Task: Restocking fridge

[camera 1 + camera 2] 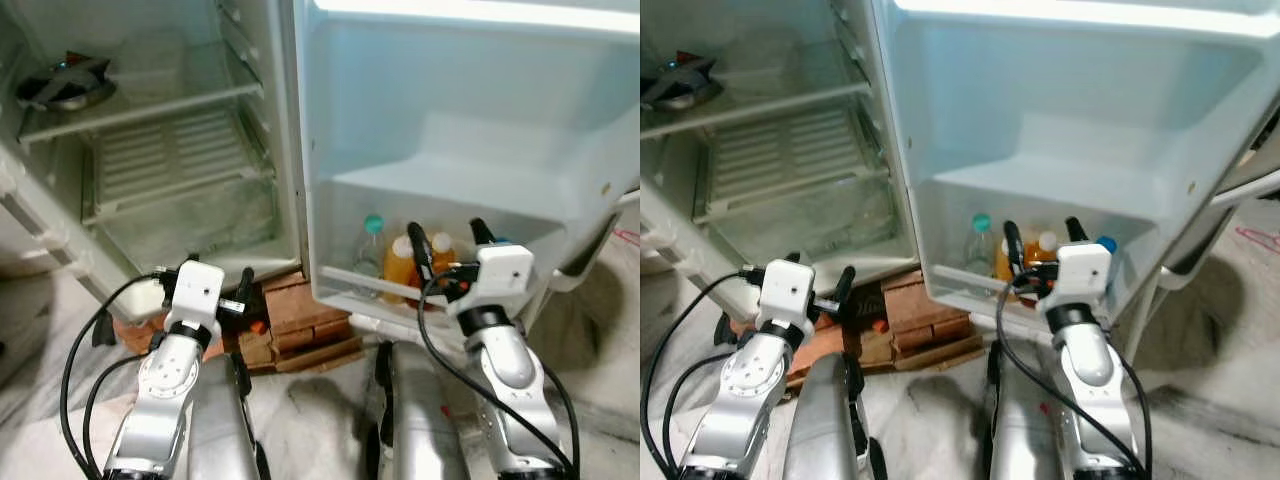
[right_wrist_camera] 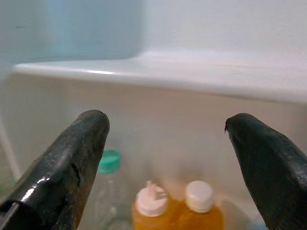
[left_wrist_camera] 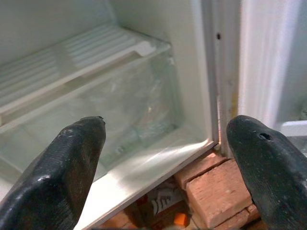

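The fridge stands open, and its door [image 1: 470,110] swings out to the right. The bottom door shelf [image 1: 345,277] holds a clear bottle with a teal cap [image 1: 372,240] and two orange juice bottles [image 1: 400,265] with white caps [image 2: 199,195]. A blue cap [image 1: 1106,243] shows beside them. My right gripper [image 1: 447,232] is open just above and in front of these bottles, holding nothing. Lower down, my left gripper [image 1: 220,280] is open and empty in front of the clear crisper drawer [image 3: 120,115], near the fridge's hinge corner.
A metal pan [image 1: 65,85] sits on the glass shelf [image 1: 150,100] at the upper left. The fridge rests on red bricks [image 1: 300,315], with a small orange bit [image 3: 181,219] among them. Pale stone floor [image 1: 330,400] lies below my arms.
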